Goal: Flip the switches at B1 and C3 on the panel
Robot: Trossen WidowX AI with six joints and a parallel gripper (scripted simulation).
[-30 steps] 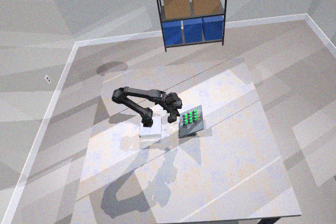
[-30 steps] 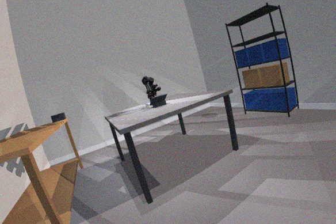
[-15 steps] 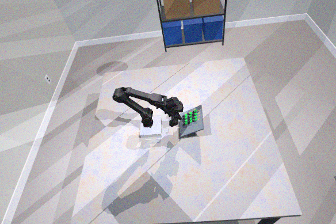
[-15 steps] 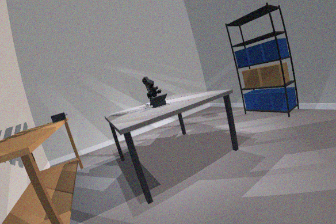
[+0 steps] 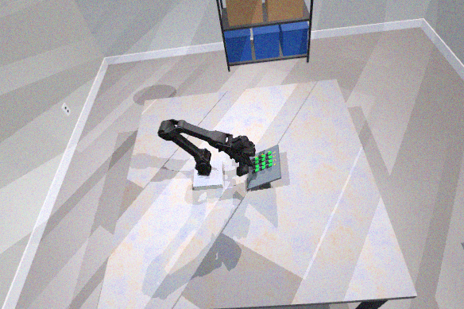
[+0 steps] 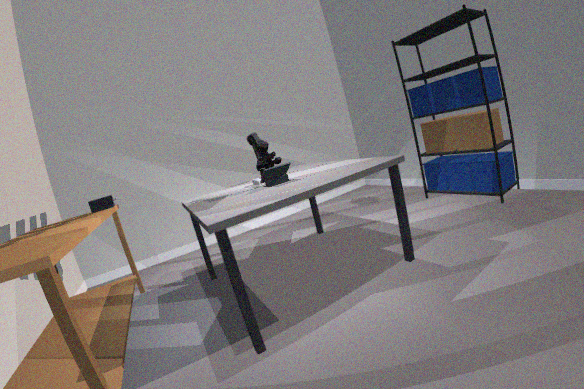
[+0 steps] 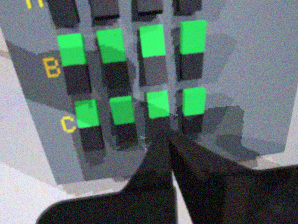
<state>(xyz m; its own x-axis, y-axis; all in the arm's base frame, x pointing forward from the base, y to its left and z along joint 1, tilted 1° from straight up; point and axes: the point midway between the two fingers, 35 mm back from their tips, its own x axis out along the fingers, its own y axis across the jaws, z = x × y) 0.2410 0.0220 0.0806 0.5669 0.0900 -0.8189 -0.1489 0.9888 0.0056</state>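
One switch, C3 (image 7: 160, 105), sits in the panel's (image 7: 250, 75) nearest row, third column. Your gripper (image 7: 167, 142), fingers pressed together and empty, covers its dark lower half. Row A is cropped; B1 (image 7: 72, 50) shows green.

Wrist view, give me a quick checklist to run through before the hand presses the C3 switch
1. Hand shut, nothing between the fingers: ok.
2. Tip lined up with column 3, row C: ok; it sits at the near, dark end of the C3 switch.
3. Tip actually touching C3: cannot tell.
4. Which end of C3 is raised: cannot tell.
5. Neighbours C2 and C4 free of the fingers: ok.
6. B1 already flipped: cannot tell.
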